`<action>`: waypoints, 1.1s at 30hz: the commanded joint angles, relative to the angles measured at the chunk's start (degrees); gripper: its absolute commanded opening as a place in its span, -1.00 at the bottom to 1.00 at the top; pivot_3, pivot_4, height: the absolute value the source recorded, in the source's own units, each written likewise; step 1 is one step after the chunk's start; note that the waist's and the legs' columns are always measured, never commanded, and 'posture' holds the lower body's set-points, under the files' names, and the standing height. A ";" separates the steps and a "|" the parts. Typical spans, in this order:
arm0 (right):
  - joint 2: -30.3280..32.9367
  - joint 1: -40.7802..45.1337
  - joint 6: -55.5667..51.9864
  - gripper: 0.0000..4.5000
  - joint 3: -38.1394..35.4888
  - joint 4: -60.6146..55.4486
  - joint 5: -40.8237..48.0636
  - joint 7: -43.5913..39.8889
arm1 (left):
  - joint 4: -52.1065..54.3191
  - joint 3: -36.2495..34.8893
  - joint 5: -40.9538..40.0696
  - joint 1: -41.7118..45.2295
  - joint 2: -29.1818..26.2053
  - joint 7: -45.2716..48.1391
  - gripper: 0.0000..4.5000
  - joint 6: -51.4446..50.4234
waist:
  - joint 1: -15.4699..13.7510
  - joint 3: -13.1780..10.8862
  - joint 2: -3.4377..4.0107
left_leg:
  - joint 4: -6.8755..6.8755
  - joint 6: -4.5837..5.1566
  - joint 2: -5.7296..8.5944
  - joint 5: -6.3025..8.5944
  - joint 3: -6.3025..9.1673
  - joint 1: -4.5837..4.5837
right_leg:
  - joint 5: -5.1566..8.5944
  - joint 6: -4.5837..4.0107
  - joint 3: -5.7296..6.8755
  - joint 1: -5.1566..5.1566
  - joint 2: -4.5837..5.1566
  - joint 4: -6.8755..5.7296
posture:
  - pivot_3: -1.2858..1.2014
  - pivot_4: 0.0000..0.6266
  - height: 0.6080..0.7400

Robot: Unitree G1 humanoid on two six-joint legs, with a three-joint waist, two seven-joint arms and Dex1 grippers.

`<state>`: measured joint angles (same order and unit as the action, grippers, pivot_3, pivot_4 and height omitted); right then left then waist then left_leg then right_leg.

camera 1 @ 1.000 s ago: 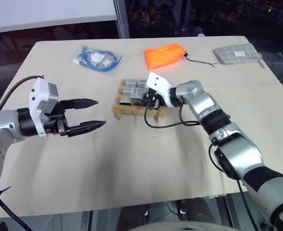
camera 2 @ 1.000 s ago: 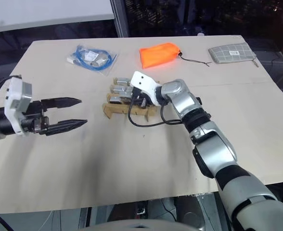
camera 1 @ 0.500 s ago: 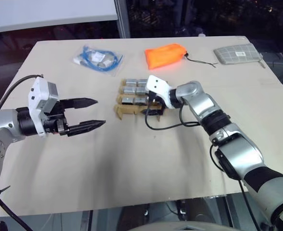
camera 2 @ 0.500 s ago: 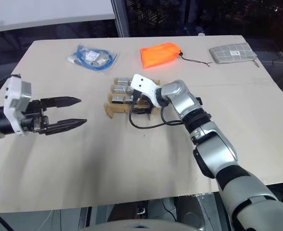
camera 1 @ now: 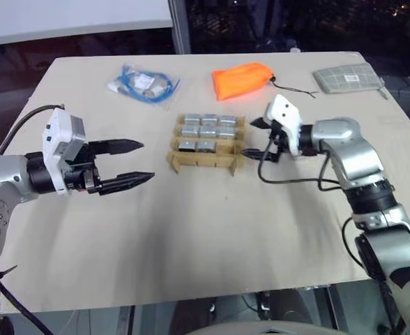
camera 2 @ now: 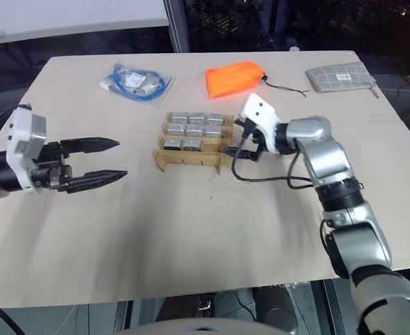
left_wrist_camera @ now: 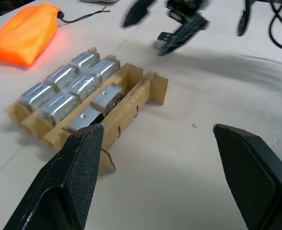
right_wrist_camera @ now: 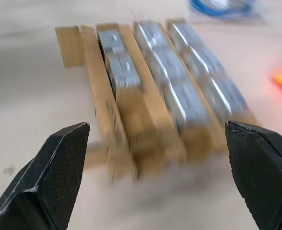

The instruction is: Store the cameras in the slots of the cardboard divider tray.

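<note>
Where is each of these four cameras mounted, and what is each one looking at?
Left eye and right eye views: on the head, looking down over the table; both arms show.
Left wrist view: along the open left gripper at the cardboard divider tray; the right gripper shows beyond.
Right wrist view: along the open right gripper at that tray.
All share the tray and its cameras.

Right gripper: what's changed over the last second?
The right gripper has opened and pulled away from the cardboard divider tray toward the robot's right, empty. The cameras now sit uncovered in their slots. The left gripper stayed open and in place; the tray did not shift.
</note>
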<state>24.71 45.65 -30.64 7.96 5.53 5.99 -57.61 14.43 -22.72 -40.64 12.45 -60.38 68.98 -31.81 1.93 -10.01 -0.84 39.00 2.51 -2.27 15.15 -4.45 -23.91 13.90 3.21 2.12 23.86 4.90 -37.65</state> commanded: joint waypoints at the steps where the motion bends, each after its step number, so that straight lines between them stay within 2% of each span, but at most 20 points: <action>1: 2.11 -3.77 -1.08 0.99 -7.97 -3.22 0.10 9.13 | 0.19 1.61 -0.73 3.78 0.85 0.09 0.68 1.18 | -0.10 0.01 -0.01 | 0.00 0.00 0.01 0.00 0.01 0.01 | 0.00 0.00 0.00 -0.01 0.00 -0.04 | 0.03 -0.52 1.00; 8: 3.91 -13.66 -3.60 0.99 -13.90 -3.26 0.02 19.26 | -1.81 7.71 0.63 10.80 2.61 1.84 0.68 2.23 | -0.60 -0.01 -0.04 | 0.02 0.00 0.03 0.00 -0.06 0.02 | 0.00 0.01 -0.05 -0.02 -0.03 0.01 | 0.03 -0.52 1.00; 16: -2.84 -19.72 -3.99 0.99 -16.29 -5.10 1.30 30.63 | -3.95 10.75 1.60 14.45 3.68 3.60 0.68 3.13 | -0.44 0.00 -0.05 | 0.03 0.00 0.02 0.00 -0.11 0.04 | 0.01 0.02 -0.14 -0.01 -0.07 -0.01 | 0.03 -0.52 1.00; 20: -5.92 -20.43 -0.44 0.99 -16.87 -1.26 0.05 36.70 | -4.12 10.89 1.58 14.45 3.66 3.79 0.68 3.22 | -0.39 0.00 -0.07 | 0.08 0.00 0.02 0.00 -0.09 0.06 | 0.00 0.02 -0.16 -0.03 -0.07 -0.06 | 0.03 -0.52 1.00; 25: -7.74 -20.16 3.45 0.99 -17.44 2.67 1.86 38.23 | -4.07 10.80 1.65 14.12 3.35 3.95 0.68 3.12 | -0.59 0.05 -0.14 | 0.13 0.01 0.02 0.00 -0.04 0.12 | 0.00 0.02 -0.12 -0.13 -0.07 -0.06 | 0.03 -0.52 1.00; 33: -10.12 -19.27 3.03 0.99 -17.86 1.91 5.79 37.81 | -3.75 10.20 1.57 13.70 2.88 3.81 0.68 2.79 | -0.53 0.05 -0.14 | 0.14 0.01 -0.01 0.00 -0.03 0.17 | 0.00 0.02 -0.13 -0.14 -0.10 -0.13 | 0.03 -0.52 1.00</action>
<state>14.61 25.92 -27.25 -9.40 7.59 10.84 -20.41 9.85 -10.77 -39.28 26.03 -56.52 72.56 -29.49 1.40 -9.97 -0.97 39.14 2.52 -2.29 15.14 -4.48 -23.74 13.90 3.23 1.98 23.73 4.80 -37.78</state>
